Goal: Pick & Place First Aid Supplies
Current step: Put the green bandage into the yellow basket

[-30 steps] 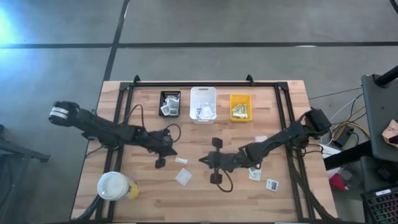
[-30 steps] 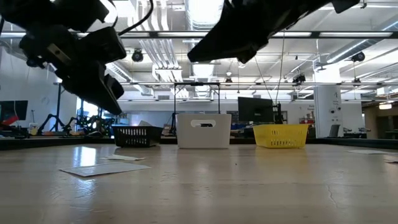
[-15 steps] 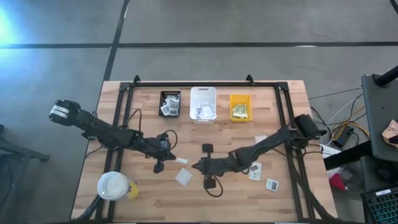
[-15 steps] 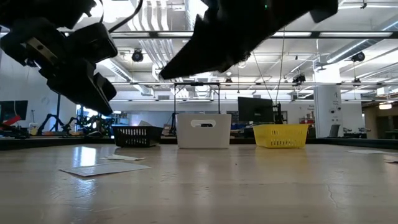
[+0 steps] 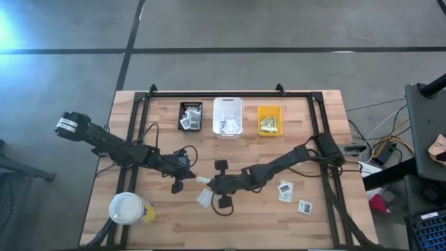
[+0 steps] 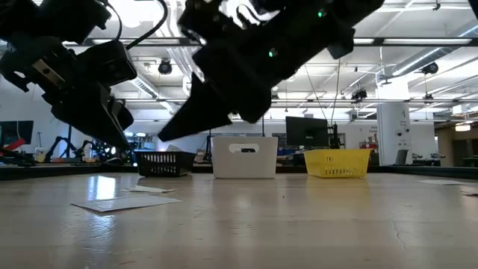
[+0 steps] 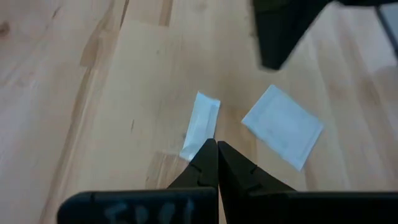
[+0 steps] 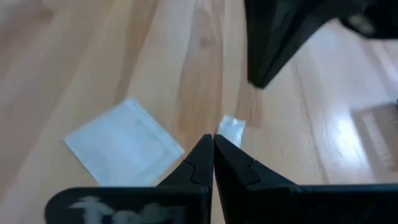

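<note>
— Where are the two claws at this moment?

— Both hang over the middle of the wooden surface point(image 5: 160, 132), quite near each other. The left claw point(image 5: 178, 185) has its fingers pressed together and it holds nothing. The right claw point(image 5: 207, 184) is the same, tips touching, nothing between them.

— And the packets?

— A narrow white packet point(image 5: 203, 180) lies flat between the two claws, and a square white packet point(image 5: 205, 198) lies just beside it, toward the front edge. In the left wrist view the narrow one point(image 7: 201, 123) is directly beyond the closed tips, the square one point(image 7: 283, 125) near it but apart. Two more white squares with dark patches point(image 5: 286, 191) point(image 5: 304, 206) lie on the right side.

— The bins?

— A black bin point(image 5: 190, 116), a white bin point(image 5: 227, 116) and a yellow bin point(image 5: 270, 120) stand in a row at the far edge, all with packets inside. A white-lidded cup point(image 5: 127, 208) stands at the front left corner.

— Any writing to read?

— No. The print on the packets is too small, I cannot read any label.
</note>
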Available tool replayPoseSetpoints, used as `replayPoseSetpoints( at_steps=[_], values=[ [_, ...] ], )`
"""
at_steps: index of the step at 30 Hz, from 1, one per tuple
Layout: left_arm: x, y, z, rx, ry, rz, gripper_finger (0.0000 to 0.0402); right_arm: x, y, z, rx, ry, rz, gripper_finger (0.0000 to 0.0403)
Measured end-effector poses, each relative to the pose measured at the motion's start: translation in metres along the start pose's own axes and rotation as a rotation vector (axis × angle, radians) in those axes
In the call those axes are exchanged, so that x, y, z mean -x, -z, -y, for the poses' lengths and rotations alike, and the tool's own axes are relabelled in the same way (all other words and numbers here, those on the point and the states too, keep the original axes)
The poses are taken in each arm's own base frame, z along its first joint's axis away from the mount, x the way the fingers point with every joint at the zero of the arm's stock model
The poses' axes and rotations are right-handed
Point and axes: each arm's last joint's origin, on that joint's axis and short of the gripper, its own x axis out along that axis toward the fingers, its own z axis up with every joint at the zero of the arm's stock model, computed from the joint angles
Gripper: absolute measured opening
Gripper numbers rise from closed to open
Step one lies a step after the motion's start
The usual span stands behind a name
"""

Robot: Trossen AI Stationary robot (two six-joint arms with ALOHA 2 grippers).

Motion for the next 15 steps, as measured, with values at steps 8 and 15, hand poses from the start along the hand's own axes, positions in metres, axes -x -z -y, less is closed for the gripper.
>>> replayPoseSetpoints(
  at_steps=[8,15],
  values=[
    [-0.015,0.001,0.0,-0.002,-0.004,-0.015,0.0,-0.004,0.007,0.009,0.05,-0.076,-0.055,0.0008],
    [-0.029,0.003,0.0,-0.019,-0.025,-0.066,0.0,-0.004,0.006,0.009,0.152,-0.103,-0.047,0.0008]
  ],
)
